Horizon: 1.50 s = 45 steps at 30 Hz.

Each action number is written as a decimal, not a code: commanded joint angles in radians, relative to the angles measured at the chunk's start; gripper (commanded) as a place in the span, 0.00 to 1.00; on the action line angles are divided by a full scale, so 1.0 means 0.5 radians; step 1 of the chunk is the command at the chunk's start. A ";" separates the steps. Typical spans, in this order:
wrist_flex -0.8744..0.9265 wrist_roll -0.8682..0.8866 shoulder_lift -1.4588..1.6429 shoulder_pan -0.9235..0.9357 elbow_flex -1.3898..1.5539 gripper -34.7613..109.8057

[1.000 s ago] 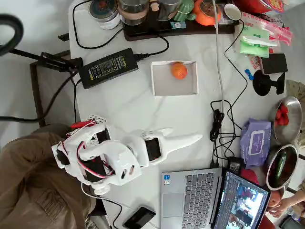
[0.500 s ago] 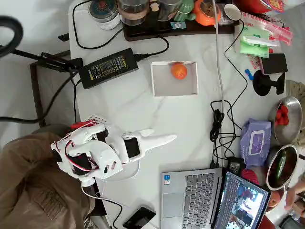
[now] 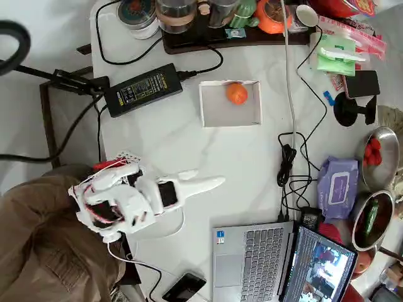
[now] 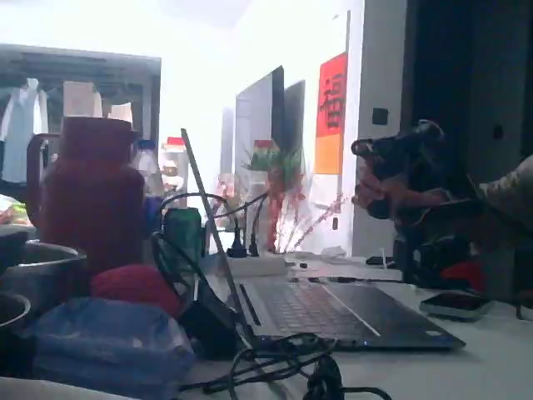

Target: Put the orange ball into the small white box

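In the overhead view the ball point(image 3: 237, 94) lies inside the box point(image 3: 214, 112), near its upper wall, in the upper middle of the frame on the white worktop point(image 3: 182, 141). The white arm sits well apart at lower left, its gripper point(image 3: 211, 183) pointing right over the bare worktop with fingers open and nothing between them. A black power brick point(image 3: 143, 89) lies left of the box, and a laptop point(image 3: 252, 261) sits at the lower edge.

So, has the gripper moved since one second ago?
Yes. In the overhead view the gripper has drawn back leftward, away from the small white box holding the orange ball.
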 commanded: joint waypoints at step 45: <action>-0.383 -0.012 0.150 0.169 1.120 0.24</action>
